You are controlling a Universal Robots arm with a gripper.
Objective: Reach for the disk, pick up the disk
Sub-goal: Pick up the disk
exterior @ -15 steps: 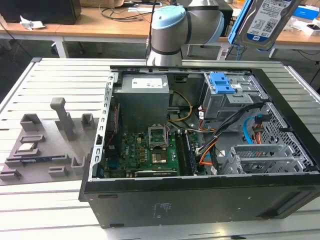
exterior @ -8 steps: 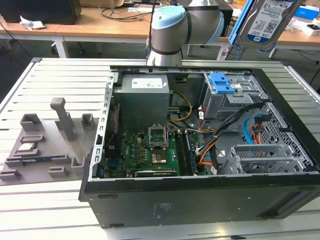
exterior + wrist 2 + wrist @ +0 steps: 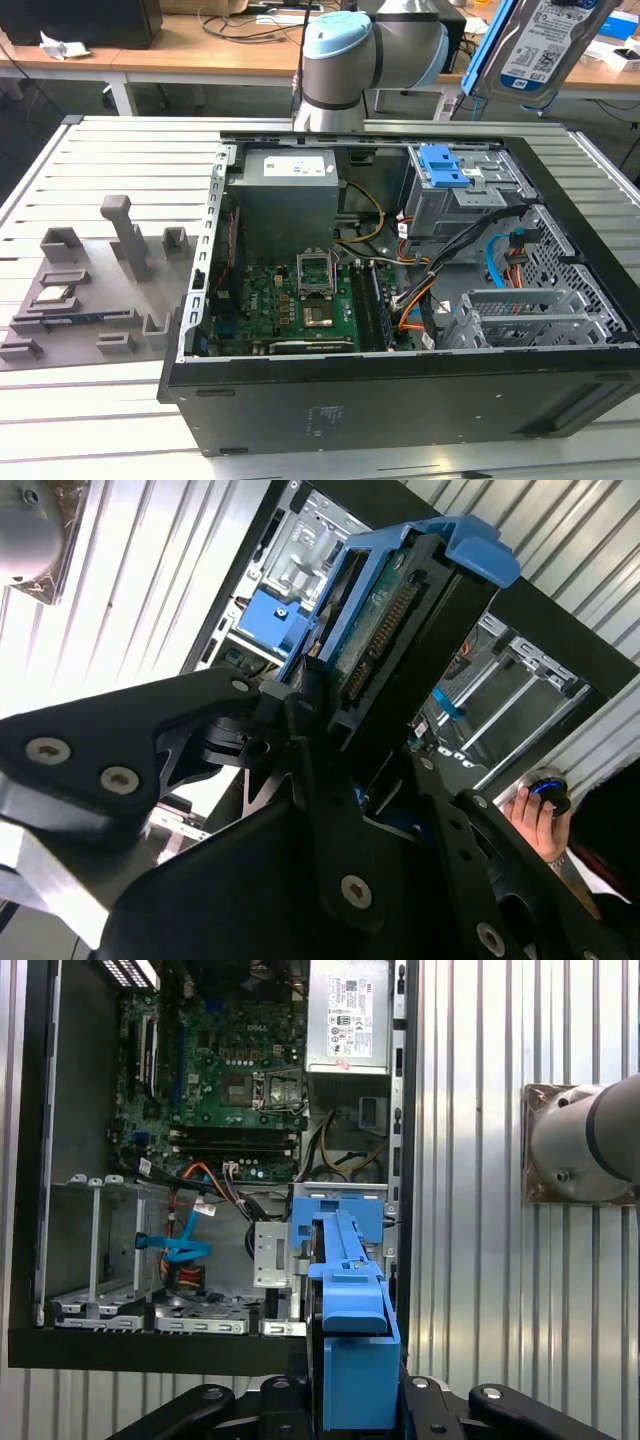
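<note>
Disk (image 3: 541, 45) hangs high above the open computer case (image 3: 400, 400), clamped edge-on in the gripper (image 3: 358, 730), presumably to clear the drive bay.

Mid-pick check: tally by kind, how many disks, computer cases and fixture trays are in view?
Silver metal disk with blue plastic frame: 1
Black open computer case: 1
Grey plastic fixture tray: 1
Total: 3
</note>
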